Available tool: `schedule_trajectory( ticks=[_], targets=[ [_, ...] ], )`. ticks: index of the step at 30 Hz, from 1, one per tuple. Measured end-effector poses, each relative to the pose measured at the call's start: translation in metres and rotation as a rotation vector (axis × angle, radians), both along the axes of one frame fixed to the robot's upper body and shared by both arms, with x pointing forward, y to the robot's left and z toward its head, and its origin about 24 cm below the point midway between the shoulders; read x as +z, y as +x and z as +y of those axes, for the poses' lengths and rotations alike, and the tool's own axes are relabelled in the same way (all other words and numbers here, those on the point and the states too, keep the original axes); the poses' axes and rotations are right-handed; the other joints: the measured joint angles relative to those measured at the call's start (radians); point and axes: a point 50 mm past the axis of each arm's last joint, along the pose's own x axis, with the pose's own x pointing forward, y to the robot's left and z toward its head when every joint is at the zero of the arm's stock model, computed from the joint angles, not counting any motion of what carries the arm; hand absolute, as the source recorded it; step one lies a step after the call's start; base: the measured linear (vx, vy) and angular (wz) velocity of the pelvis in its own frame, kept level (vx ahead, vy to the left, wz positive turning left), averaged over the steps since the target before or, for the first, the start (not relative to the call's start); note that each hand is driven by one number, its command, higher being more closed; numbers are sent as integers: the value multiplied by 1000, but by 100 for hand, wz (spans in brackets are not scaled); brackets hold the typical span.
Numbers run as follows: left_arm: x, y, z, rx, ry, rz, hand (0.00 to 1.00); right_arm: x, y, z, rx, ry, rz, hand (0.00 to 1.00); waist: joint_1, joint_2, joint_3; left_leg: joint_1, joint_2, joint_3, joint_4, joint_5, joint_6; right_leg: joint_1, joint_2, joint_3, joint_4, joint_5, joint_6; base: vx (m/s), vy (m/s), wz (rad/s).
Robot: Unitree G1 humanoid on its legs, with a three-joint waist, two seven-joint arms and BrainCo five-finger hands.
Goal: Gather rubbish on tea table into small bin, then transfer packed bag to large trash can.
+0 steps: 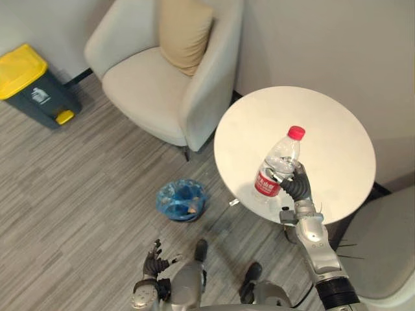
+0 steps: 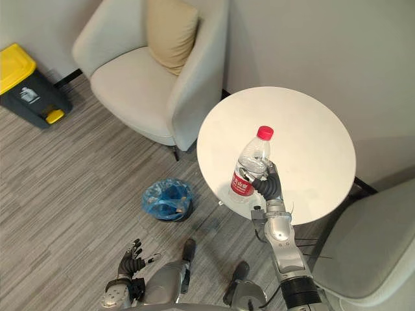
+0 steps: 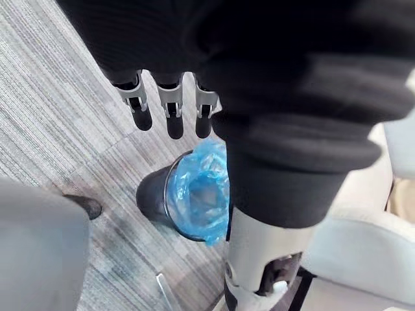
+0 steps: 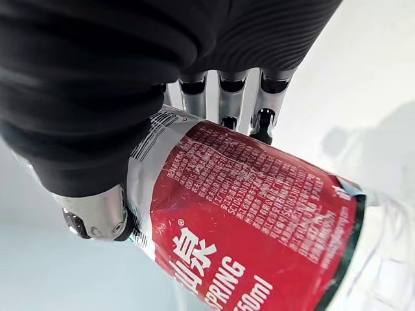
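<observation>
Bottle (image 1: 279,162) is held by the right robot hand (image 1: 295,184), with fingers (image 4: 230,97) and thumb curled round the labelled lower body. It is seen right of centre in the left eye view, over the near-left part of the round white table (image 1: 337,123). Whether its base touches the table cannot be told.

Long axis is tilted: red cap toward upper right, base toward lower left.

Key relation: the small bin (image 1: 181,199), lined with a blue bag, stands on the floor to the lower left of the bottle, just beside the table edge. The bottle likely has to be carried that way and base-first for the drop. The left robot hand (image 1: 154,259) hangs nearer the bin, fingers straight and empty, at bottom left.

The large trash can (image 1: 32,81), dark with a yellow lid, is at upper left, well apart.

Labels: a red wrap with white print is seen on the bottle, and a white symbol on the large trash can. Neither is transcribed.
</observation>
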Motion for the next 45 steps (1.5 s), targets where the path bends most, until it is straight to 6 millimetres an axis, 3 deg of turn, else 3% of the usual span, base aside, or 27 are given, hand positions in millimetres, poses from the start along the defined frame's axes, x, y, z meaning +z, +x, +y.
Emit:
schedule_trajectory(
  ticks=[2, 4, 6, 7, 8, 10, 12, 13, 14, 17, 21, 22, 24, 26, 30, 32, 34, 38, 42, 45],
  targets=[
    [-3, -2, -6, -33, -3, 14, 0, -2, -1, 6, 20, -3, 7, 100, 1, -9, -8, -1, -46, -26, 37, -12, -16, 15, -62, -26, 68, -41, 47, 125, 131, 60],
    [-4, -4, -8, -62, 5, 24, 0, -4, -1, 12, 42, 4, 19, 100, 0, -18, -10, -20, -77, -51, 118, -75, -3, 5, -132, -22, 195, -77, 55, 173, 179, 51],
    [-4, -4, -6, -94, 30, 28, 0, -9, -1, 19, 75, -10, 43, 100, 1, -17, -10, -23, -86, -78, 201, -124, 7, -75, -185, 99, 422, -80, -37, 183, 177, 44],
    [-3, -4, -3, -105, 46, 28, 0, -13, -2, 25, 97, -18, 59, 100, -3, -18, -11, -20, -85, -107, 228, -144, 14, -133, -165, 227, 513, -120, -60, 185, 69, 66],
    [-2, -3, 0, -107, 56, 23, 0, -15, -1, 31, 123, -16, 71, 100, -13, -23, -14, -19, -85, -135, 229, -146, 15, -180, -109, 326, 525, -162, -52, 186, 26, 77],
    [-2, -4, 4, -106, 67, 28, 0, -13, 1, 41, 173, -25, 63, 100, -27, -20, -12, -17, -85, -173, 217, -144, 12, -248, -25, 426, 467, -191, -59, 163, -30, 70],
    [-2, -5, 6, -111, 75, 32, 0, -10, 3, 47, 207, -36, 54, 100, -26, -20, -12, -17, -90, -193, 227, -142, -6, -288, 37, 480, 343, -175, -50, 145, -82, 64],
    [-2, -4, 7, -123, 85, 29, 0, -9, 3, 48, 219, -47, 51, 100, -26, -25, -10, -30, -109, -221, 258, -150, -19, -300, 46, 480, 261, -102, -52, 132, -112, 85],
    [-3, -4, 6, -129, 84, 32, 0, -10, 4, 48, 224, -56, 52, 100, -35, -18, -8, -43, -116, -237, 281, -156, -29, -304, 47, 482, 273, -63, -42, 126, -140, 97],
    [-3, 4, -5, -131, 54, 19, 0, -6, 22, 52, 284, -198, 44, 100, -25, 46, 34, -132, -93, -306, 320, -151, -60, -335, 63, 411, 276, -53, -56, 55, -127, 54],
    [5, 28, -8, -136, 59, -38, 0, -1, 48, 61, 315, -318, 49, 100, -9, 54, 122, -193, -93, -336, 292, -115, -109, -394, 56, 369, 305, -49, -70, -107, -103, 38],
    [7, 35, -9, -122, 61, -53, 0, 0, 52, 65, 326, -347, 51, 100, 8, 54, 126, -229, -98, -342, 299, -111, -105, -433, 49, 366, 334, -57, -80, -148, -65, 27],
    [10, 42, -7, -85, 56, -72, 0, 5, 58, 72, 340, -389, 33, 100, 12, 54, 131, -287, -107, -355, 327, -106, -100, -490, 32, 354, 385, -72, -86, -140, -39, 30],
    [16, 57, -9, -13, 20, -106, 0, 16, 64, 79, 328, -386, -14, 100, 32, 52, 138, -386, -126, -368, 387, -107, -100, -591, 0, 348, 482, -107, -94, -203, -42, 36],
    [27, 75, -10, 86, -43, -169, 0, 49, 78, 96, 309, -387, -126, 100, 31, 47, 166, -557, -115, -347, 517, -127, -86, -737, -40, 329, 628, -160, -105, -200, -48, 39],
    [41, 93, -13, 139, -85, -243, 0, 83, 89, 101, 273, -396, -239, 100, 35, 44, 191, -697, -101, -339, 606, -128, -86, -865, -56, 329, 718, -184, -101, -210, -70, 15],
    [54, 108, -14, 155, -106, -305, 0, 105, 96, 99, 227, -385, -301, 100, 53, 42, 206, -784, -100, -340, 653, -128, -85, -946, -62, 331, 765, -188, -105, -169, -41, 2],
    [99, 144, -15, 185, -144, -508, 0, 170, 108, 85, 53, -387, -496, 100, 59, 30, 253, -1010, -99, -325, 758, -127, -84, -1180, -93, 361, 892, -197, -113, -167, -29, 8],
    [112, 152, -4, 188, -114, -556, 0, 209, 111, 60, -93, -393, -593, 100, 59, 25, 270, -1148, -101, -320, 832, -124, -85, -1317, -106, 383, 967, -205, -104, -74, 27, 0],
    [113, 152, -2, 185, -104, -557, 0, 224, 111, 45, -146, -394, -628, 100, 60, 22, 272, -1212, -102, -319, 866, -125, -84, -1381, -107, 399, 1003, -210, -99, -34, 53, 0]
  ],
)
